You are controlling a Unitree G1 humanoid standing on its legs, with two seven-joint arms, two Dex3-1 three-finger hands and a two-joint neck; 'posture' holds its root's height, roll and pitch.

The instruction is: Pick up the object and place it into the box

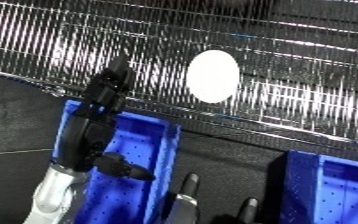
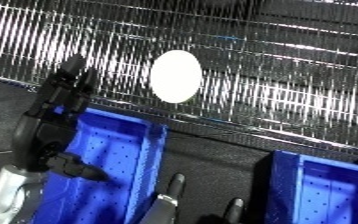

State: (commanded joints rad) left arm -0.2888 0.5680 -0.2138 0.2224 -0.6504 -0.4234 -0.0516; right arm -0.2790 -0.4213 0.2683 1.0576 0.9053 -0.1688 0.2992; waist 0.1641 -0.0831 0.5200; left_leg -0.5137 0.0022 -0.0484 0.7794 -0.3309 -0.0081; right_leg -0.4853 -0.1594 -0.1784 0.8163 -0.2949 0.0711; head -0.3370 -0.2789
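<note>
Black fingers of left hand [image 1: 104, 107] stretched straight up over near rim of left blue perforated plastic bin [image 1: 135, 165], holding nothing, tips reaching shiny ribbed metal surface [image 1: 318, 60]. Right hand [image 1: 189, 197] low in view, only upright fingertips showing; spread or curled, cannot tell. Flat white oval disc [image 1: 213, 76] lying well beyond on ribbed metal. Probably light, stiff, smooth; best pinched across narrow edges. Second blue bin [image 2: 335, 190] at right.

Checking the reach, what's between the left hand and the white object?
Nothing: in the left eye view only bare metal grille separates the left hand from the white object. The blue bin sits below.
</note>
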